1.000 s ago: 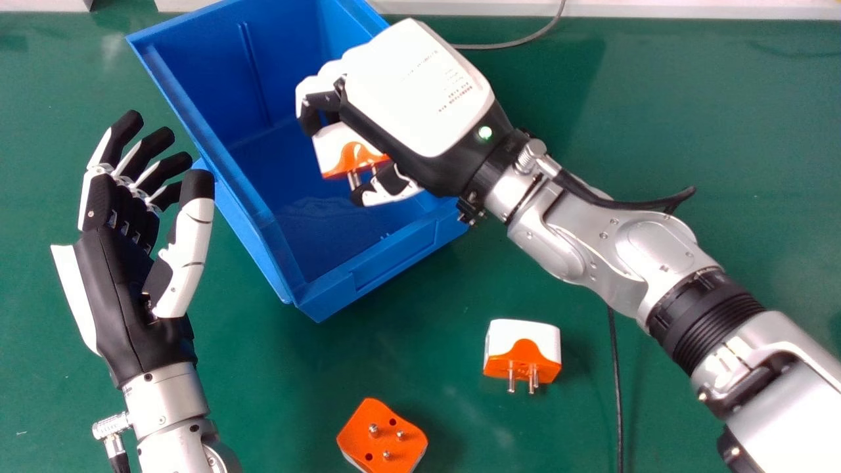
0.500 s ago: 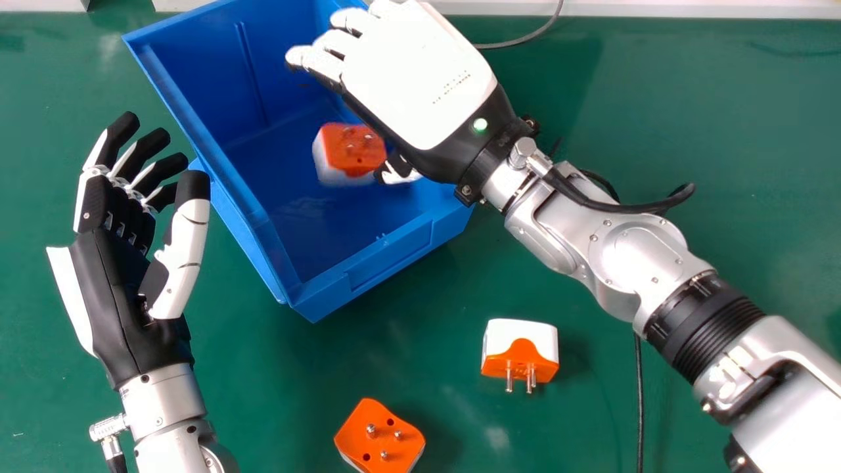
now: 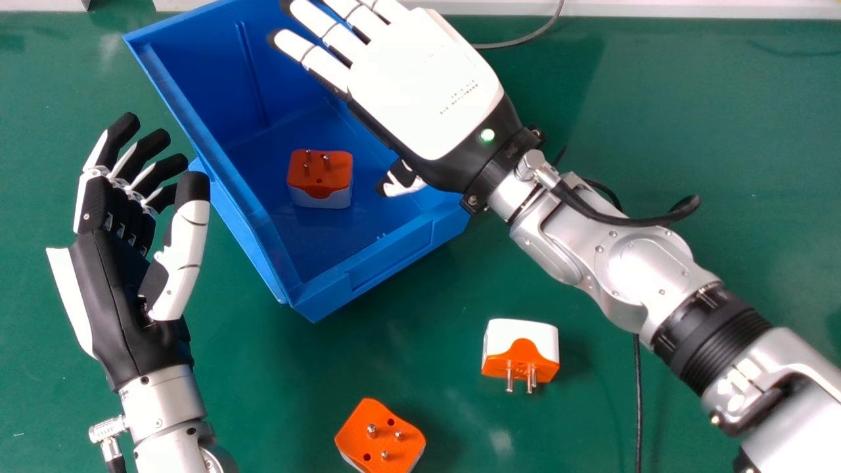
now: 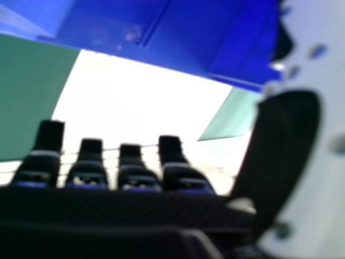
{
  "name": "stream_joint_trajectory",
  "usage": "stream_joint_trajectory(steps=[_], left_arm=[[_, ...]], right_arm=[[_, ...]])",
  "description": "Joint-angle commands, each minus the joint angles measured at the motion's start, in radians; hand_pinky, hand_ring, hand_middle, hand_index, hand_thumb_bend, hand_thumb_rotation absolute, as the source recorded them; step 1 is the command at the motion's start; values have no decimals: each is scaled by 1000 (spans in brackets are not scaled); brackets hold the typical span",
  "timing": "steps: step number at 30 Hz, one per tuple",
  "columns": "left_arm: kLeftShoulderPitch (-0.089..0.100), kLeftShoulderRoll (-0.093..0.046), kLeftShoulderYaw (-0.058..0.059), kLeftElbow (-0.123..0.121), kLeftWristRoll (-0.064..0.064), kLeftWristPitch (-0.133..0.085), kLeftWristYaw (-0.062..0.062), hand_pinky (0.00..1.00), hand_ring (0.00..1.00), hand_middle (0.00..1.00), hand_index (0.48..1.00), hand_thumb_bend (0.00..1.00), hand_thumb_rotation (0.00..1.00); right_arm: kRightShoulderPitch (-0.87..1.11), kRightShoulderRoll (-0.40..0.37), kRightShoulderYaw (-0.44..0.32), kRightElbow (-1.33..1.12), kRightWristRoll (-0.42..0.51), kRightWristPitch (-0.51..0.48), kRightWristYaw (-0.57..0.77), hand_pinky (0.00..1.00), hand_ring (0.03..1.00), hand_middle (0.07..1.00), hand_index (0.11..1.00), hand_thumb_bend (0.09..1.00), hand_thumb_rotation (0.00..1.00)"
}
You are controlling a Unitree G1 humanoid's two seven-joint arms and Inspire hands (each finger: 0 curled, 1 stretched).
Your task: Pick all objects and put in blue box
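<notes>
Resting relaxed beside box (image 3: 387,259): left hand (image 3: 125,295). Boxed plug (image 3: 320,177), blocky, orange over white, now sits pins up on smooth plastic floor, freed from right hand (image 3: 424,85). Near plug (image 3: 381,441) on matte bench (image 3: 263,394), metal pins up. Right hand over box, fingers straightened, grasp released. Right plug (image 3: 519,338) also awaits boxing.

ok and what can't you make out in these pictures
Head view: part of the blue box, behind the right hand.
Head view: the lower plug's near end, cut off by the bottom edge.
Head view: the boxed plug's underside, facing down.
Right hand view: fine detail on the box walls, blurred.
</notes>
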Motion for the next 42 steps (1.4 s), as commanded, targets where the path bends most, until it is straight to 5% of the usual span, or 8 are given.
stream_joint_trajectory(steps=[1,11,18,30,36,39,42], left_arm=[[12,-6,-7,-28,-1,-18,-2,636,698,762,799,677,455],[33,2,-12,-35,-14,-11,-26,640,700,763,803,676,457],[48,2,-13,-49,-24,-4,-44,635,697,763,803,673,452],[55,3,-17,-59,-30,14,-51,632,695,758,796,694,457],[52,11,-20,-56,-35,14,-64,629,692,755,793,696,453],[47,11,-16,-56,-40,18,-67,631,692,756,796,695,450],[39,13,-13,-56,-41,24,-68,630,689,755,796,697,449]], right_arm=[[31,-21,-39,-85,44,1,19,873,961,977,922,998,204],[410,-104,-253,-538,386,-171,138,820,958,981,937,1000,195],[684,-108,-420,-741,518,-297,96,777,940,972,961,1000,239],[1193,-238,-659,-926,943,-233,526,786,950,973,976,968,310],[1285,-237,-671,-911,850,-162,609,828,950,965,957,937,310],[1304,-211,-653,-942,649,-68,582,814,926,947,942,919,347],[1295,-177,-614,-951,550,-15,583,776,891,919,924,912,340]])
